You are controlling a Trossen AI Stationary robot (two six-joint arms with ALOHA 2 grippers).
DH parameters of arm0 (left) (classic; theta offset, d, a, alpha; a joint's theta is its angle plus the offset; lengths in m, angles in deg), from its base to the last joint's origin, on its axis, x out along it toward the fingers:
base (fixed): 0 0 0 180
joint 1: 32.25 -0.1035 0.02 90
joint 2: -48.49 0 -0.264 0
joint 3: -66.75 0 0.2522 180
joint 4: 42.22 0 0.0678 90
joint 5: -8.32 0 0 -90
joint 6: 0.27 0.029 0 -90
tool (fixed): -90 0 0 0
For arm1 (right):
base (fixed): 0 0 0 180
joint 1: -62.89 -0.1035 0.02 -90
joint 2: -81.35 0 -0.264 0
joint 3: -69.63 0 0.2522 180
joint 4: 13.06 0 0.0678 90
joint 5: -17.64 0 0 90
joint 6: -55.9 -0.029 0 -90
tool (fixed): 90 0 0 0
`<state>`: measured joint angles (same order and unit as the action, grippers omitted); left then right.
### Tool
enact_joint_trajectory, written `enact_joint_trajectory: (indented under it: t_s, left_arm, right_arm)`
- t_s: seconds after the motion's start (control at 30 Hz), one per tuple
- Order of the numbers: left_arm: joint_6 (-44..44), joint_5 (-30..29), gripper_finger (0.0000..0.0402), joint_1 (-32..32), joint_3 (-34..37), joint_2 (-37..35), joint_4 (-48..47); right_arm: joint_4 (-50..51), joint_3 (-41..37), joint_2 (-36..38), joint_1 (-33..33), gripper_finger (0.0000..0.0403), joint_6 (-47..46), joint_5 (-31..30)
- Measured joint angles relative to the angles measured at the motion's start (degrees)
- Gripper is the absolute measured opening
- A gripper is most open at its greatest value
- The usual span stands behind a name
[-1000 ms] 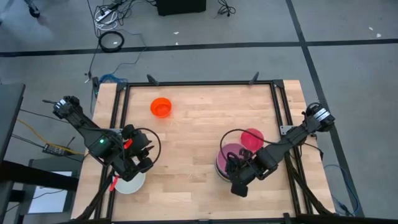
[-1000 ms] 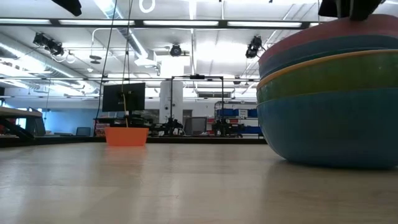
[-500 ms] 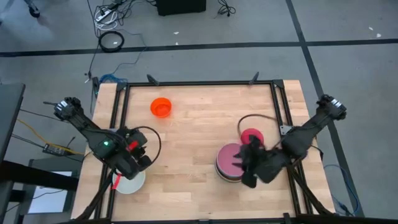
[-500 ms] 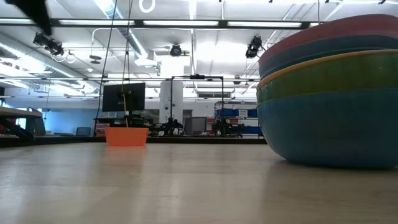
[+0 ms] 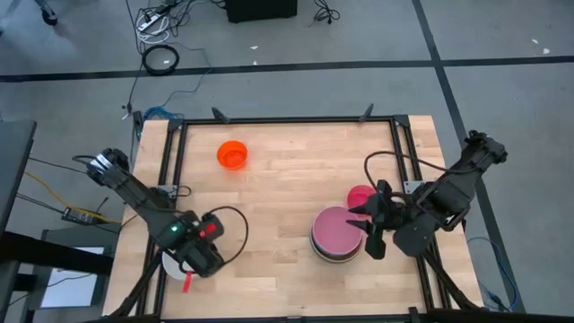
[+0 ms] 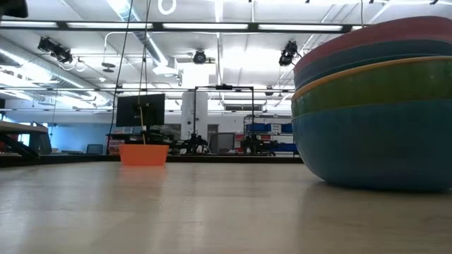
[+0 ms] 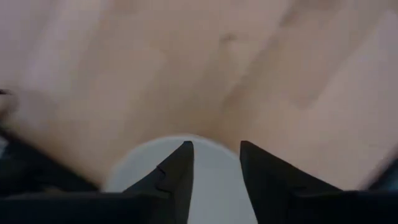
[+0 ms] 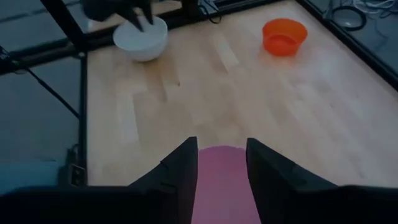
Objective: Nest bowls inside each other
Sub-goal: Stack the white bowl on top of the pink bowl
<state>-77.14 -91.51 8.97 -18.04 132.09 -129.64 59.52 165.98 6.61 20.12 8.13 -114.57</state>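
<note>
A stack of nested bowls (image 5: 335, 235) with a pink one on top stands on the table's right half; the low view shows its banded side (image 6: 374, 106). A small magenta bowl (image 5: 360, 195) sits just behind it. An orange bowl (image 5: 231, 154) stands at the far left. A white bowl (image 8: 142, 38) rests at the near left. My left gripper (image 7: 216, 155) is open, pointing down over the white bowl (image 7: 211, 186); whether it touches it does not show. My right gripper (image 8: 222, 152) is open above the stack's right side, the pink bowl (image 8: 222, 180) showing below its fingers.
A black frame (image 5: 287, 120) runs along the table's edges. Bare wood (image 5: 278, 206) lies between the white bowl and the stack. Cables and a dark box lie on the floor beyond the far edge.
My right gripper has risen off the stack and drawn back toward the table's right edge, tipping up from pointing down to slanting. My left gripper has moved toward the near edge and down over the white bowl, turning to point down. The bowls have stayed in place.
</note>
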Motion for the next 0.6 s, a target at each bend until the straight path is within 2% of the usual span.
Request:
enact_joint_trajectory:
  t_s: [0.1,0.33,0.6]
  left_arm:
    - [-1.55,2.76,0.0171,0.0,0.0,0.02,3.38]
    - [-9.02,12.36,0.0232,0.6,0.0,2.61,3.07]
    - [-11.81,15.79,0.0246,0.9,0.0,8.01,5.75]
  right_arm:
    - [1.21,-0.48,-0.09,0.01,0.0124,0.04,0.27]
    - [3.26,-1.05,-0.11,-0.31,0.0124,0.33,0.37]
    - [4.05,-1.07,-0.11,-0.37,0.0125,0.94,0.37]
